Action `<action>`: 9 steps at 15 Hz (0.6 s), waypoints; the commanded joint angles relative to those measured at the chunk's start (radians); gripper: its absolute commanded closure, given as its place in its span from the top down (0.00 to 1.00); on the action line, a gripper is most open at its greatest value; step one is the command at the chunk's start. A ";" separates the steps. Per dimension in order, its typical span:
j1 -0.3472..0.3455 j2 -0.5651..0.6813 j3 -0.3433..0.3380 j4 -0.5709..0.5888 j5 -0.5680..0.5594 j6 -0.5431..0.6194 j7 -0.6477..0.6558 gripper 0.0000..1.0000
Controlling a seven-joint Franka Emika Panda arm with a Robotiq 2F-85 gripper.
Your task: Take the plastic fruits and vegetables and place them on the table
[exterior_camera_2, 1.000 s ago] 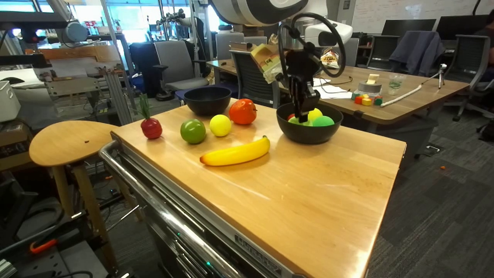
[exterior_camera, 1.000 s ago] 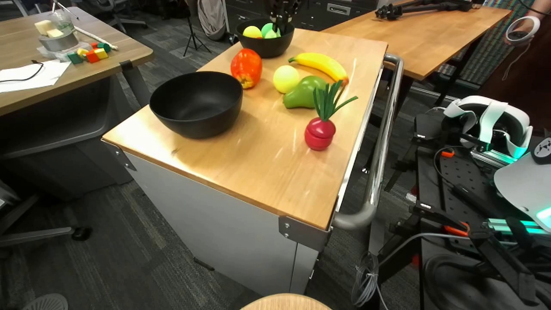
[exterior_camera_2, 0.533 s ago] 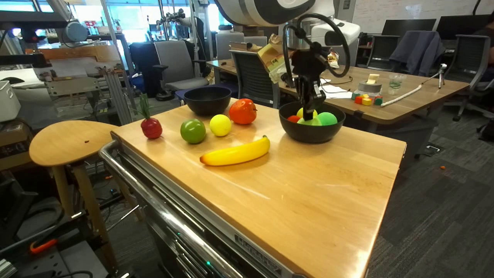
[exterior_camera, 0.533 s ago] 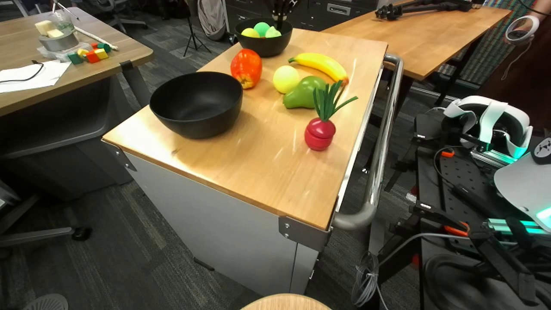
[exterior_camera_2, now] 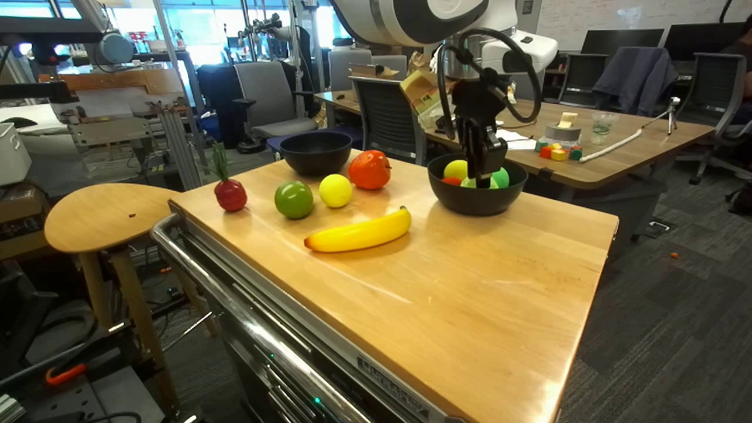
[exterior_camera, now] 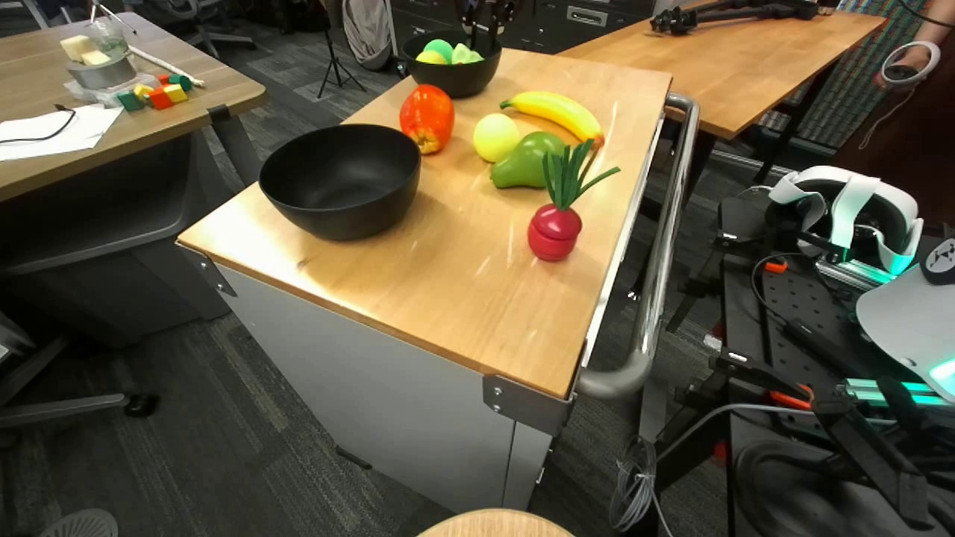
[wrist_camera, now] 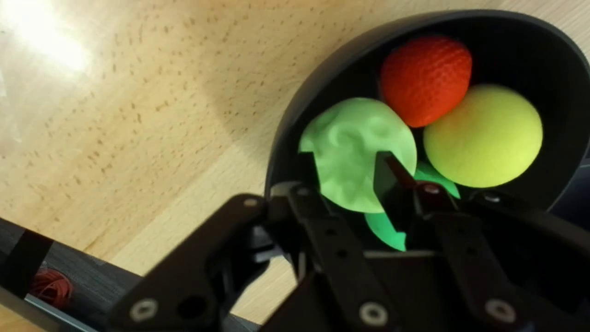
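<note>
Although the gripper point(wrist_camera: 345, 157) stands over the light green piece point(wrist_camera: 357, 133) in the wrist view, its jaws are partly spread and hold nothing; whether they touch it, I cannot tell. In an exterior view, they are parted at the farther black bowl point(exterior_camera: 451, 82), where the piece lies. In an exterior view, the yellow banana point(exterior_camera_2: 358, 232) and the red radish point(exterior_camera_2: 231, 195) rest on the table point(exterior_camera_2: 470, 329).

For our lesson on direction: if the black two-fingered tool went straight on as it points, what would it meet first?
Probably the pale green, dimpled, rounded toy in the round black bowl, ahead of the tool; any gap is unclear.
</note>
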 commanded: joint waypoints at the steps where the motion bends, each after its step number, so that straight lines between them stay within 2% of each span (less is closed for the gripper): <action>1: -0.002 0.060 -0.006 0.038 -0.015 0.069 -0.003 0.70; 2: -0.001 0.073 -0.010 0.042 -0.020 0.089 -0.002 0.77; 3: 0.000 0.085 -0.011 0.047 -0.021 0.108 -0.001 0.76; 4: 0.002 0.098 -0.016 0.052 -0.027 0.127 0.001 0.55; 5: 0.005 0.111 -0.021 0.056 -0.035 0.143 0.004 0.47; 6: 0.007 0.123 -0.026 0.059 -0.044 0.155 0.007 0.45; 8: 0.008 0.129 -0.031 0.068 -0.054 0.179 0.003 0.32; 9: 0.009 0.130 -0.033 0.069 -0.059 0.185 0.005 0.31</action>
